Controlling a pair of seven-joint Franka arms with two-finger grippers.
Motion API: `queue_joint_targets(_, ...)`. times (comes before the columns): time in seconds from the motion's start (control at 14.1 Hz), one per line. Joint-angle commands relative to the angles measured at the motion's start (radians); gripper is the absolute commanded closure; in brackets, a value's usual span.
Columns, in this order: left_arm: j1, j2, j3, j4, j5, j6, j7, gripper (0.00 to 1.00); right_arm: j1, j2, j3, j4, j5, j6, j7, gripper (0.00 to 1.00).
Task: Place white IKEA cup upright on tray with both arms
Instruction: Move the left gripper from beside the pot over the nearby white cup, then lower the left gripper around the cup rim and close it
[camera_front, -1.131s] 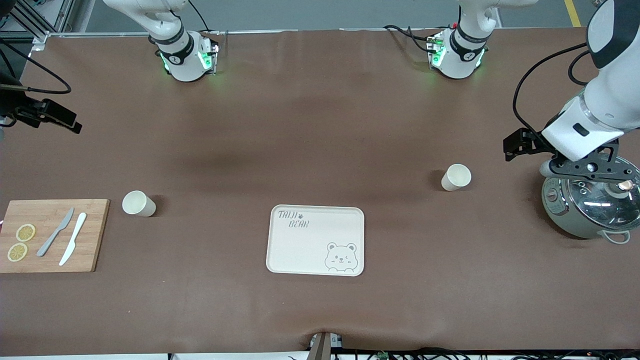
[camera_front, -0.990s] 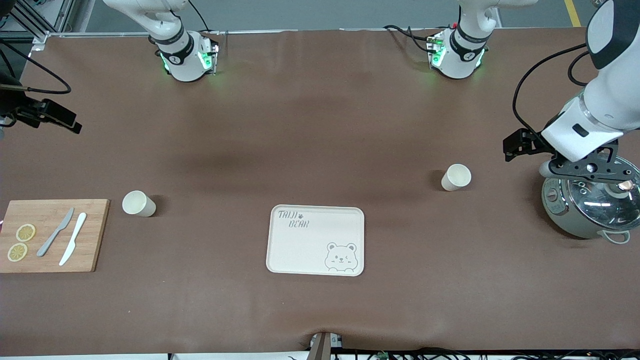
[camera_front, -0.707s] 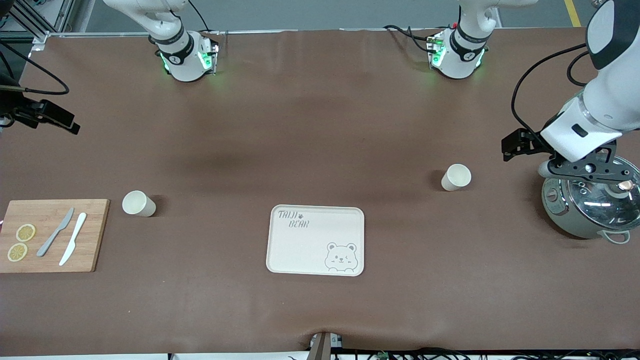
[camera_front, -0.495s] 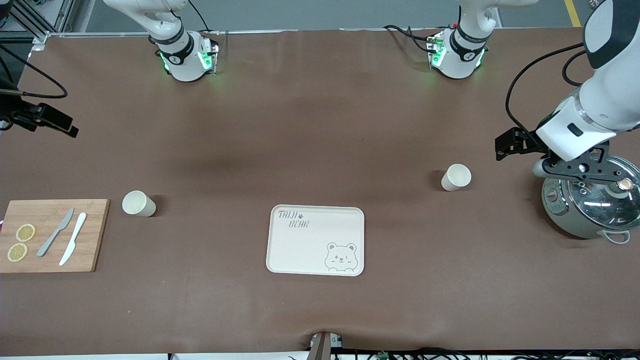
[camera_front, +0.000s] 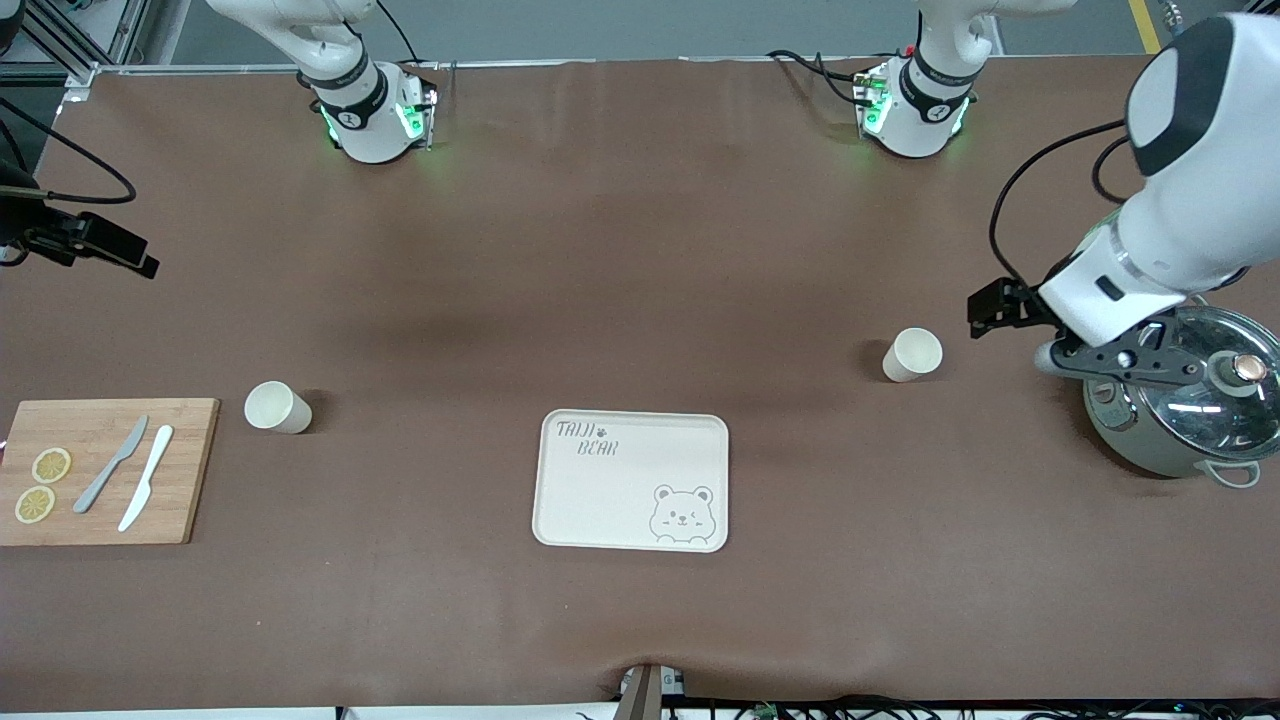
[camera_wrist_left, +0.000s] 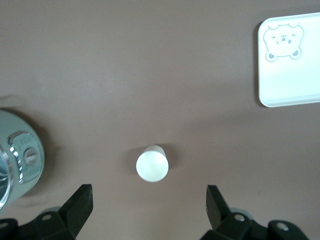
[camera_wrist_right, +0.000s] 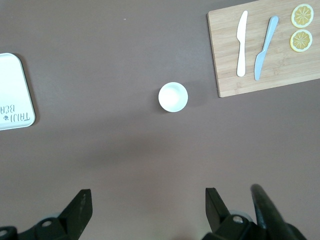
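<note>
While both cups (camera_front: 911, 355) stand off the tray (camera_front: 560, 520) | left gripper (camera_wrist_left: 148, 205), right gripper (camera_wrist_right: 146, 210) open, empty | cup probably light, rigid, slippery: pinch mid-wall.

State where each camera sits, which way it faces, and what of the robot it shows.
Front view: high, facing the robots; shows both bases, the left arm, tray, both cups.
Left wrist view: looks down past the open left gripper at a cup.
Right wrist view: looks down past the open right gripper at another cup and the cutting board.
All three views show the tray.

Bright, even overhead light; soft shadows.
</note>
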Motion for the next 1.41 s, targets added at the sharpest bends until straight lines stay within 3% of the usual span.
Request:
queue_joint_targets(0.0,0.013,-0.09,-0.007,-0.204,-0.015,0.149,0.027,0.0,-0.009,0.021,0.006,0.029,0.01,-0.02,0.003,0.0)
queue_joint_targets(0.35,0.049,-0.11,-0.007,-0.341,-0.015,0.244,0.122,0.0,-0.008,0.04,0.006,0.032,0.008,-0.009,0.003,0.0)
queue_joint_targets(0.99,0.092,-0.165,-0.009,-0.738,-0.017,0.691,0.151,0.0,-0.011,0.092,0.004,0.048,-0.007,-0.003,0.0,0.0)
queue_joint_targets(1.34,0.127,-0.158,-0.009,-0.823,-0.017,0.799,0.185,0.0,-0.014,0.133,0.004,0.062,-0.002,-0.001,0.001,0.0)
